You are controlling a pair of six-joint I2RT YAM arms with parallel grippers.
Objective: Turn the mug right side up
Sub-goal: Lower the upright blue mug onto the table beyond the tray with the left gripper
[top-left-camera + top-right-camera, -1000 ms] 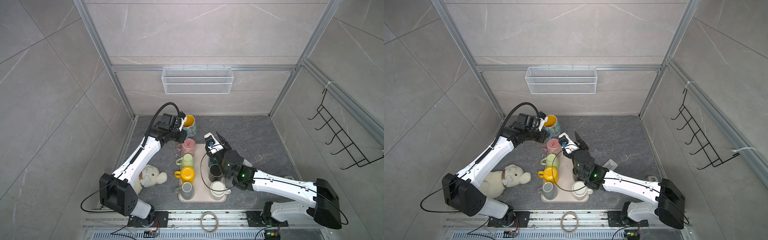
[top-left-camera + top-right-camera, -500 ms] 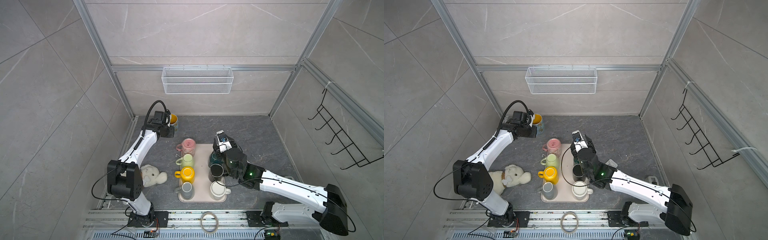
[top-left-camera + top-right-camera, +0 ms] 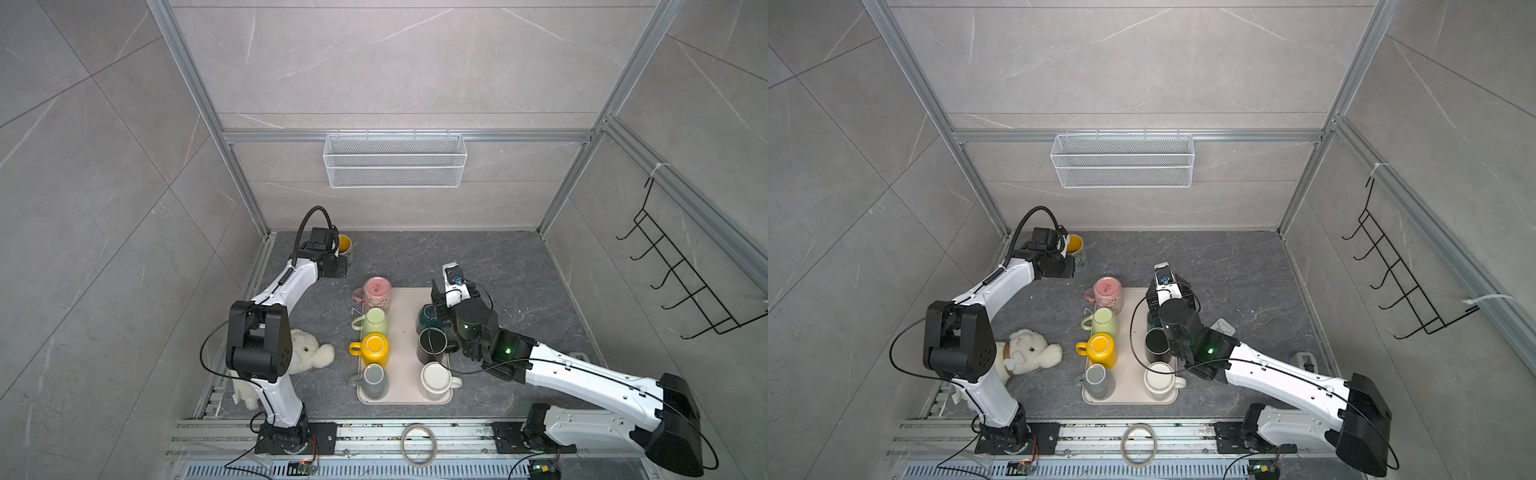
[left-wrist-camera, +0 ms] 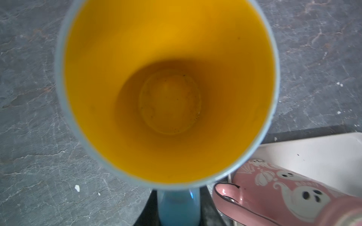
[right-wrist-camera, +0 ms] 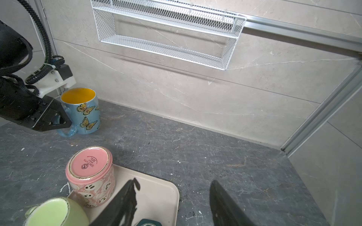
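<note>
Withdrawn to the far left corner since a second ago, we find the left gripper (image 5: 64,122) pinching the handle of the upright butterfly mug (image 5: 82,109), which stands on the table (image 5: 176,144); right gripper (image 5: 174,183) spread over the tray (image 5: 156,193)

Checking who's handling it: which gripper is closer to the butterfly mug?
Left. The left gripper grips the handle of the butterfly mug; the right gripper hangs open over the far end of the tray, to the right of the pink mug.
</note>
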